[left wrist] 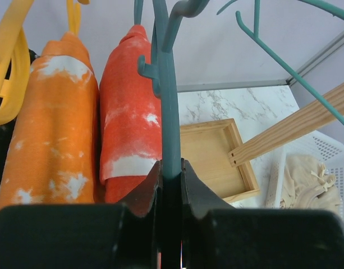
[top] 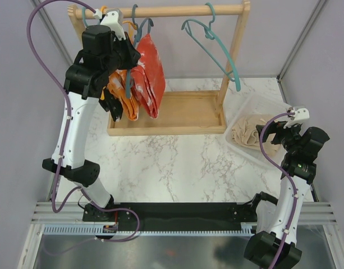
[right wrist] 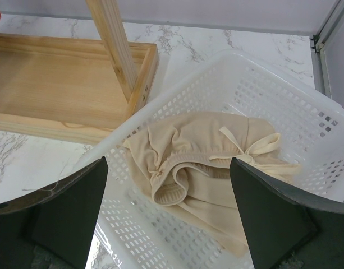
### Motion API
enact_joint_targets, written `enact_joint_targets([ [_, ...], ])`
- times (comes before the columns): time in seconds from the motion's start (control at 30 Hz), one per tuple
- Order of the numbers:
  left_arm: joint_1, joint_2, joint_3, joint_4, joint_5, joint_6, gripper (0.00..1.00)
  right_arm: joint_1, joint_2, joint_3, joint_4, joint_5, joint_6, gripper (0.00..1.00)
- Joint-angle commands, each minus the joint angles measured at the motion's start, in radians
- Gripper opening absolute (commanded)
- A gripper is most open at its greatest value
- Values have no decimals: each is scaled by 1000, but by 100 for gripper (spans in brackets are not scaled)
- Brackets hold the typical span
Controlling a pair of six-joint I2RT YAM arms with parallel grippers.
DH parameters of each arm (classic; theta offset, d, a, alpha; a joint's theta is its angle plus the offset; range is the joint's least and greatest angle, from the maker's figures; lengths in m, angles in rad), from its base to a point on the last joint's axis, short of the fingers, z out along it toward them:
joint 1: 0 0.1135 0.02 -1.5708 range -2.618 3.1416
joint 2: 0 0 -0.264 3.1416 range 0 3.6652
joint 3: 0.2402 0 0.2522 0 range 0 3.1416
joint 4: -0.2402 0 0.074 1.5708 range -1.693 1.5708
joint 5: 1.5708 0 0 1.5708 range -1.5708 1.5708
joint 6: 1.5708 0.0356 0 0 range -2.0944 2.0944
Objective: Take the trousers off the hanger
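Left gripper [left wrist: 172,168] is clamped on the lower bar of a teal hanger [left wrist: 170,112] on the rack [top: 166,10]. A red shirt and an orange shirt [left wrist: 54,129] hang from the rack rail. Right gripper [right wrist: 169,196] is spread wide above the beige trousers [right wrist: 205,162], which lie in the basket [right wrist: 306,106] right of the rack.

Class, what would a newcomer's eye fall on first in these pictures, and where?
The bright red shirt and orange shirt hanging from the wooden rack at rear left, where the left tool clamps a teal hanger. At right, beige trousers lie in a white basket.
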Motion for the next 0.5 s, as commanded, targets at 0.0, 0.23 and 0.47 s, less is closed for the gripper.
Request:
enact_joint_targets([
  [0.0, 6, -42, 63, 103, -11, -19, 2, -6, -5, 0, 30, -40, -3, 98],
  [0.23, 6, -85, 65, 198, 43, -105, 2, -8, -5, -1, 32, -40, -2, 98],
  [0.47, 6, -111, 79, 266, 96, -131, 2, -9, -4, -3, 33, -45, 0, 98],
])
